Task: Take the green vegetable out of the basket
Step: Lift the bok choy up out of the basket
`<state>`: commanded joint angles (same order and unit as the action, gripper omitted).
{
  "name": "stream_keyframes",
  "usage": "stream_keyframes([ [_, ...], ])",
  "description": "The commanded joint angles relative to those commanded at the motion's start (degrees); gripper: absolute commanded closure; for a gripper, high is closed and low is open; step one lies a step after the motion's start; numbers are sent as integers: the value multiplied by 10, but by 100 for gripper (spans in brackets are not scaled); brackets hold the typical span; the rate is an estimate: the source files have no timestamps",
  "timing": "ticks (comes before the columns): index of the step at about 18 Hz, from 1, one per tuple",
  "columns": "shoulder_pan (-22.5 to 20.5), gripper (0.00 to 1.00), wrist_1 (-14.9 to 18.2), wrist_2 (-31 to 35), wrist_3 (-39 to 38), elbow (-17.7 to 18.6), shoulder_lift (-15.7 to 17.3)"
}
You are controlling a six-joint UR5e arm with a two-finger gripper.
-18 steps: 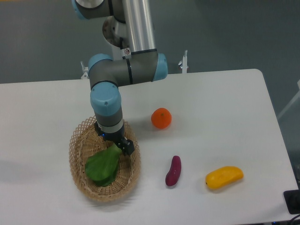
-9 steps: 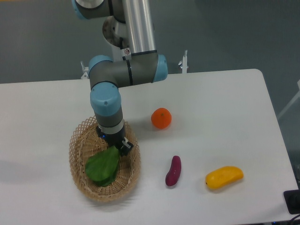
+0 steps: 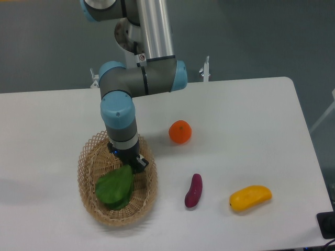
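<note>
Left of centre in the lower half of the frame, the basket [image 3: 86,172] sits on the white worktop [image 3: 246,120], an oval of tan wicker with an open lattice rim. The green vegetable [image 3: 114,187] lies inside it, broad dark leaves spread toward the lower left of the basket and its narrower end pointing up and right. The end effector [image 3: 133,162] is down inside the basket at that narrower end, touching or just over it; the dark fingers are mostly hidden by the wrist and the leaf, but they are closing on the vegetable. The arm [image 3: 119,112], grey with pale blue joint caps, comes down from the top of the frame and bends over the basket's upper right rim. To the right of the basket, near the centre of the frame, sits an orange [image 3: 180,132]. Below it, toward the lower middle, lies a small purple sweet potato [image 3: 193,190], and further right a yellow mango-like fruit [image 3: 250,197], all well apart from the basket
</note>
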<state>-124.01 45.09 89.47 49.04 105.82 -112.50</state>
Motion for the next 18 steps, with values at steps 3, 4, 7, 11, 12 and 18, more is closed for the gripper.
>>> stream_keyframes([
  [3,0,58,1,-1,3,-1,7],
  [4,-1,58,2,-2,3,-3,10],
  [7,-2,58,5,-4,4,-14,19],
  [11,-11,58,12,-6,4,-39,38],
  [12,-18,58,12,-10,4,-41,40],
  [18,-97,58,25,-56,27,-72,63],
])
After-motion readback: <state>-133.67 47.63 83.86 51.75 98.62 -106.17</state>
